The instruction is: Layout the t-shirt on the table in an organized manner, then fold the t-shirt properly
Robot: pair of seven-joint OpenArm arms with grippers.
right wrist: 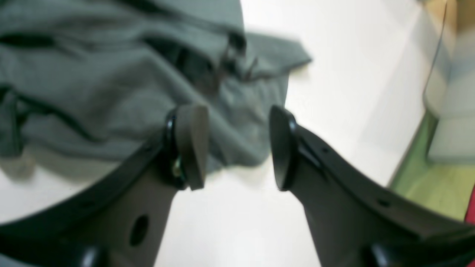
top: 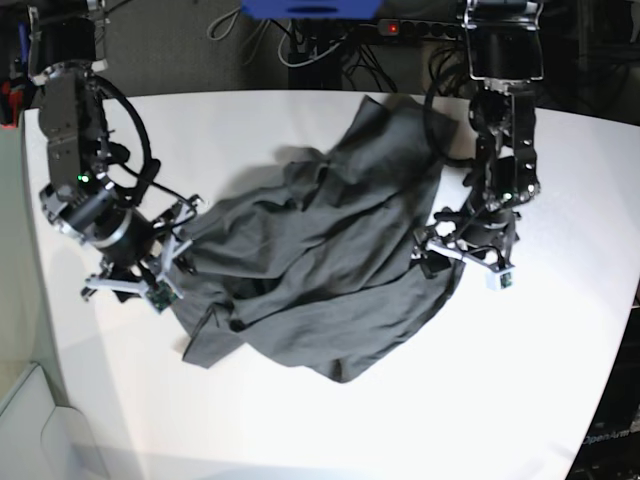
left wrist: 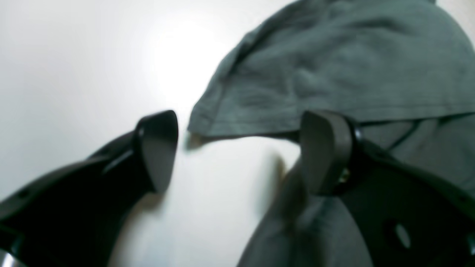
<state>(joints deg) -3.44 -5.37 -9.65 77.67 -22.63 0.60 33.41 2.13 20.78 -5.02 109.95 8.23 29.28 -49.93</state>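
The t-shirt (top: 320, 260) lies crumpled mid-table (top: 540, 400). My left gripper (left wrist: 237, 152) and right gripper (right wrist: 237, 146) both have jaws spread, holding nothing, at opposite cloth edges. Risk: pinching several bunched layers, dragging folds instead of flattening.
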